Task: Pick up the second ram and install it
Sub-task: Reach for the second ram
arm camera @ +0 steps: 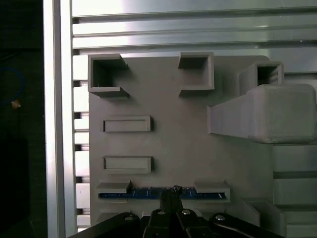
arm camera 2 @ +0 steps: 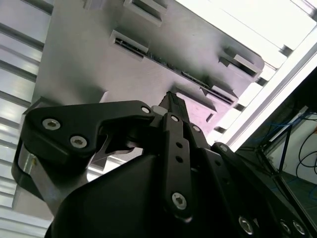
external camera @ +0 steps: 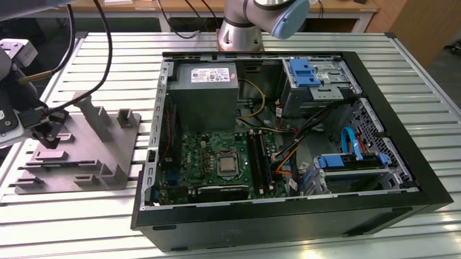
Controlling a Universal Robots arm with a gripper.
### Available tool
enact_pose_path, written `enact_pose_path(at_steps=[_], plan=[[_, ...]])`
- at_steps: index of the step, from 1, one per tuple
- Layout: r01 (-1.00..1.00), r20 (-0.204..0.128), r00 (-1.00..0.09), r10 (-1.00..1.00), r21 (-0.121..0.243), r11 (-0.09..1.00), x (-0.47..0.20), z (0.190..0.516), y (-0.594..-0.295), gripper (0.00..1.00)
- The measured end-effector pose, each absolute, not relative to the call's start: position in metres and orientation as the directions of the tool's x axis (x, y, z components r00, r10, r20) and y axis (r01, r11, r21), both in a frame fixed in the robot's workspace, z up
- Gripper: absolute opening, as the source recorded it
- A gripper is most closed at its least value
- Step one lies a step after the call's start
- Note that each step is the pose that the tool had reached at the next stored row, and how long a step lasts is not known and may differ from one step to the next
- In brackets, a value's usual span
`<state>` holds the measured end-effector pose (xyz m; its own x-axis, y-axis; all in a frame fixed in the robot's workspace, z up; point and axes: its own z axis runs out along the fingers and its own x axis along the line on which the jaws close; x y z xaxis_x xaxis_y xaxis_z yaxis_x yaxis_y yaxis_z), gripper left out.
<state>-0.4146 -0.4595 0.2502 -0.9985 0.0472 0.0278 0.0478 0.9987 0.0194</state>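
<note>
Basically pick stage: gripper [arm camera: 171,192] at the second ram [arm camera: 141,194], nothing installed yet.

The second ram lies on edge in its holder on the grey fixture [arm camera: 183,139], well apart from the open computer case [external camera: 288,218]. In the first wrist view the gripper sits right at the stick's middle; it is not clamped on it. In the exterior view the gripper [external camera: 47,136] hangs low over the fixture [external camera: 108,156] on the slatted table [external camera: 72,216], at the exterior view's left. The stick is not lifted and not seated in the motherboard [external camera: 194,156], so pick and install are both not yet done. Count: one ram on the fixture, two bare narrow holders beside it, one gripper, one case. Sticks already in the board's slots: cannot tell.
</note>
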Motion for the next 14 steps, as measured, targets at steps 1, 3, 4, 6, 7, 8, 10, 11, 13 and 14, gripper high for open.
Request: enact_pose_path(at_steps=[1,3,4,6,7,8,10,11,13,14], plan=[[0.048,0.028,-0.998,0.047,0.019,0.999,-0.415,0.249,-0.459,0.1],[0.048,0.028,-0.999,0.047,0.02,0.999,-0.415,0.246,-0.459,0.1],[0.048,0.028,-0.999,0.047,0.02,0.999,-0.415,0.244,-0.459,0.1],[0.048,0.028,-0.998,0.047,0.019,0.999,-0.415,0.242,-0.459,0.1],[0.048,0.028,-0.998,0.047,0.019,0.999,-0.415,0.24,-0.459,0.1],[0.048,0.028,-0.998,0.047,0.019,0.999,-0.415,0.239,-0.46,0.1],[0.048,0.028,-0.999,0.047,0.019,0.999,-0.415,0.236,-0.46,0.1],[0.048,0.028,-0.998,0.047,0.019,0.999,-0.415,0.235,-0.46,0.1],[0.048,0.028,-0.999,0.047,0.019,0.999,-0.415,0.232,-0.46,0.1],[0.048,0.028,-0.998,0.047,0.019,0.999,-0.415,0.23,-0.46,0.1]])
